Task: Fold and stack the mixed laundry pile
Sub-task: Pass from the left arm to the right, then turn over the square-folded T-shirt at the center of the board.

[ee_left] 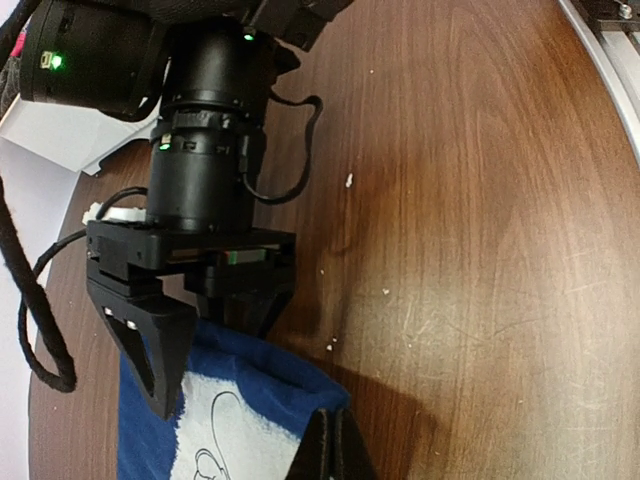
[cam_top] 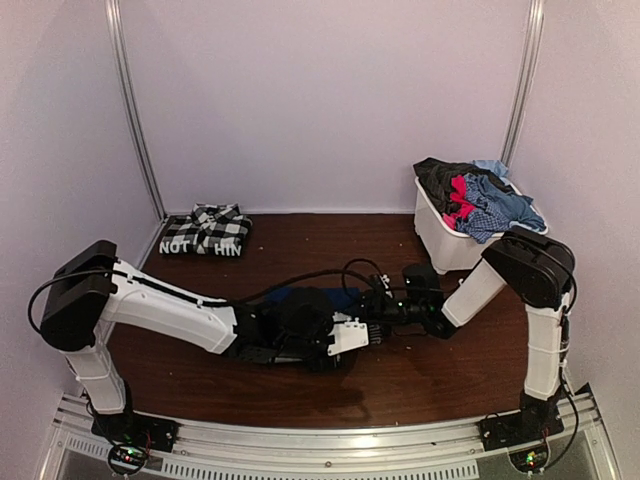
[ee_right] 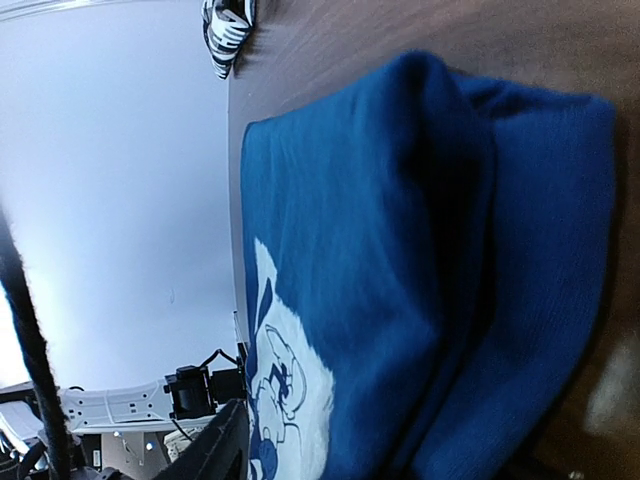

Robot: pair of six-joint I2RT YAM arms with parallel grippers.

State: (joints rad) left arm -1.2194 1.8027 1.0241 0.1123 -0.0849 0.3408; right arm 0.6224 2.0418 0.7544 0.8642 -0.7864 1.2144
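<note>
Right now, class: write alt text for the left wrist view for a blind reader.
The right gripper, jaws open, hangs over the edge of a blue garment with a white print on a wooden table; the left gripper pinches its corner.

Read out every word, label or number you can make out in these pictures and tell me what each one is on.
"NOT" and "HIN": white capitals on the folded black-and-white checked shirt; whatever sits between them cannot be read.
No readable lettering on the blue garment: only a white line-drawing print.
Nothing else legible in any view.
</note>
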